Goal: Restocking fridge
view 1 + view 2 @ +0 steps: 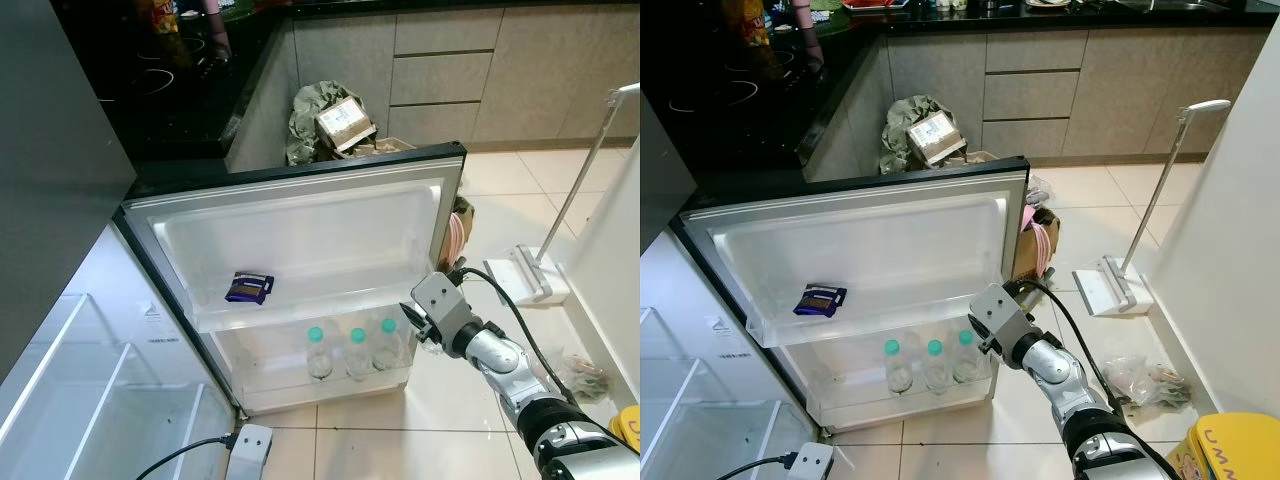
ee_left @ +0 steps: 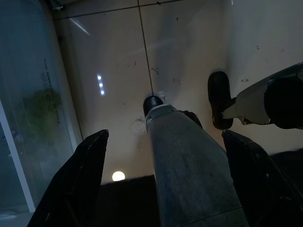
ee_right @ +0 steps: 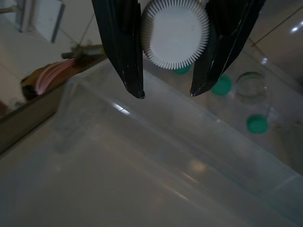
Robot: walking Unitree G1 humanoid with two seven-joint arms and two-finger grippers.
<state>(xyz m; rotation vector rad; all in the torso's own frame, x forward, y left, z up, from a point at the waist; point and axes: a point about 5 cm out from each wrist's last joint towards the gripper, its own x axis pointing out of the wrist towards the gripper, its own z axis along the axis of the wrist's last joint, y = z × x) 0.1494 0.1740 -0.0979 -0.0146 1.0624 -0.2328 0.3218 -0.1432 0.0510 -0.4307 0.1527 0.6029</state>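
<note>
Now | right end effector (image 3: 166, 94) grips white-capped bottle (image 3: 175, 34) — body hidden | left end effector (image 2: 165, 142) wide, idle — dim

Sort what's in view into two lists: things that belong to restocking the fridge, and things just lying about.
Belongs to the job:
- open fridge door
- lower door shelf holding three green-capped bottles
- dark blue packet on the upper door shelf
- white-capped bottle between the right hand's fingers

Just lying about:
- cardboard box by the cabinets
- floor mop
- yellow tub

Right arm outstretched, right gripper (image 3: 166, 94) fingers closed on something; left gripper (image 2: 165, 184) hanging, fingers spread.
</note>
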